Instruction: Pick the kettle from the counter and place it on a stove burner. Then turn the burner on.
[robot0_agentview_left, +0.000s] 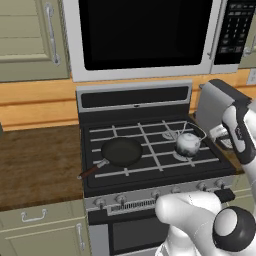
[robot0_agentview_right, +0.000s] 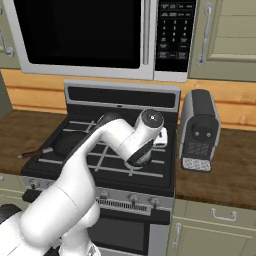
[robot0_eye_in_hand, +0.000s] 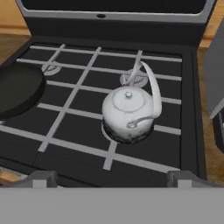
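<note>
The small shiny silver kettle (robot0_eye_in_hand: 129, 113) stands upright on the black grates over the front right stove burner (robot0_eye_in_hand: 108, 133), whose silvery cap shows just past the kettle's base. Its wire handle arches toward the back right. In the left base view the kettle (robot0_agentview_left: 187, 144) sits at the right of the stovetop. My gripper (robot0_eye_in_hand: 113, 178) is open, apart from the kettle, well above the stovetop, with nothing between its fingertips (robot0_eye_in_hand: 43, 178). In the right base view my arm covers the kettle. The wood-grain counter (robot0_agentview_left: 35, 165) lies left of the stove.
A black frying pan (robot0_agentview_left: 121, 151) occupies the front left burner, handle pointing left. A smaller silvery cap (robot0_eye_in_hand: 134, 79) lies behind the kettle. A grey appliance (robot0_agentview_right: 200, 131) stands on the counter right of the stove. Knobs (robot0_agentview_left: 156, 193) line the stove front. A microwave (robot0_agentview_left: 145, 35) hangs above.
</note>
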